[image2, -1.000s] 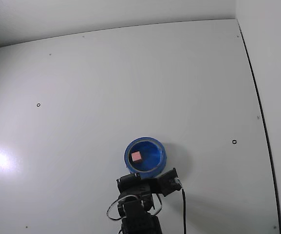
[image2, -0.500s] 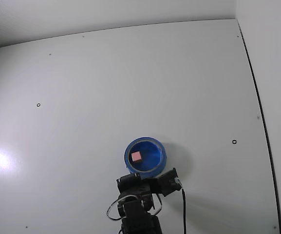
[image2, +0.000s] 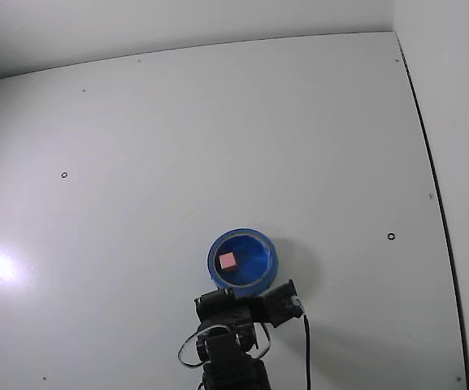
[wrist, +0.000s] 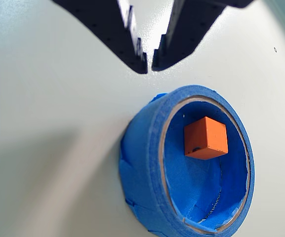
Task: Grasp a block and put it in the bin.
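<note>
Wrist view: the gripper [wrist: 149, 66] enters from the top edge, its two black fingertips drawn together until they all but touch, with nothing between them. It sits just beyond the rim of the bin [wrist: 142, 163], clear of it. This view shows the bin to be a ring wound in blue tape, with creased tape on the outer wall and a lined floor. The block [wrist: 206, 138] lies inside the bin on that floor, reading orange here, with a small dark spot on one face.

Fixed view: the block [image2: 227, 261] reads pink and sits left of the bin's centre; the bin [image2: 264, 269] stands on the white table [image2: 177, 146] directly above the black arm [image2: 232, 341] at the bottom edge. The fingertips cannot be made out here.

Against the earlier frames: bin, block and arm hold the same positions; the glare patch on the table stays put too.

Count: one block, one bin, one gripper.
</note>
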Motion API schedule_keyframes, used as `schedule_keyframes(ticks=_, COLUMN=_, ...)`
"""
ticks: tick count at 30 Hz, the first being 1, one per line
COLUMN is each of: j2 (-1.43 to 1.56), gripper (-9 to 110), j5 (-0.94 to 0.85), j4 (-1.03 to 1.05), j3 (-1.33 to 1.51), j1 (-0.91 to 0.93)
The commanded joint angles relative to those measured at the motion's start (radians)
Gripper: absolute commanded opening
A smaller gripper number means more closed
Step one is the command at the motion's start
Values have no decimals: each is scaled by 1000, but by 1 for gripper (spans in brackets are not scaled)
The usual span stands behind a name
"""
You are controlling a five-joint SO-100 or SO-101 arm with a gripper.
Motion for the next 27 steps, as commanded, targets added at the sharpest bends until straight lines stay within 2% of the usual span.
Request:
schedule_keyframes(ticks=1, j2=9, gripper=0, j5=-11, j4=-8, j3=11, j1=-6)
schedule_keyframes(ticks=27, j2=9, gripper=0, j5=-11, j4=-8, j3=11, j1=-6)
